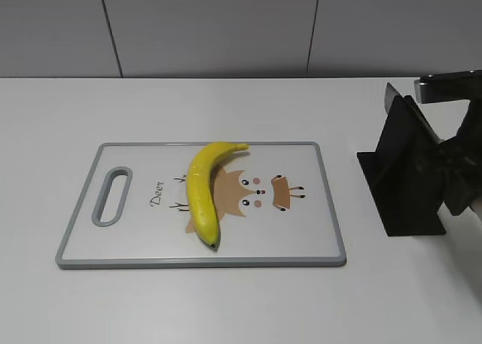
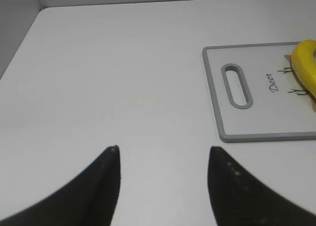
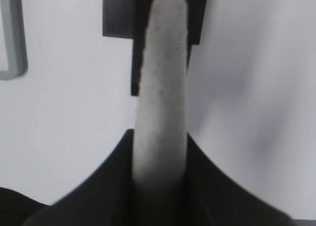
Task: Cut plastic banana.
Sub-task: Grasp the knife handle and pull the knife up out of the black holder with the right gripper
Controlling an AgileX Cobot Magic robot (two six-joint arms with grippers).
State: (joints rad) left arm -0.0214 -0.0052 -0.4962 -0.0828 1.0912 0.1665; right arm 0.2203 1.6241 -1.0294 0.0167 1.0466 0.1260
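Observation:
The plastic banana (image 1: 203, 193) is bright yellow with a dark tip and lies on the white cutting board (image 1: 301, 231), across its deer drawing. Its end shows at the right edge of the left wrist view (image 2: 306, 67). My right gripper (image 3: 160, 152) is shut on a light grey knife handle (image 3: 162, 87), which points at the black knife stand (image 3: 118, 13). In the exterior view the stand (image 1: 403, 186) is right of the board, and the handle (image 1: 450, 86) sits above it. My left gripper (image 2: 163, 152) is open and empty over bare table, left of the board (image 2: 261, 117).
The board has a grey rim and a handle slot (image 1: 111, 196) at its left end. The white table reaches back to a grey tiled wall (image 1: 226, 28). The knife blade is mostly hidden by the stand.

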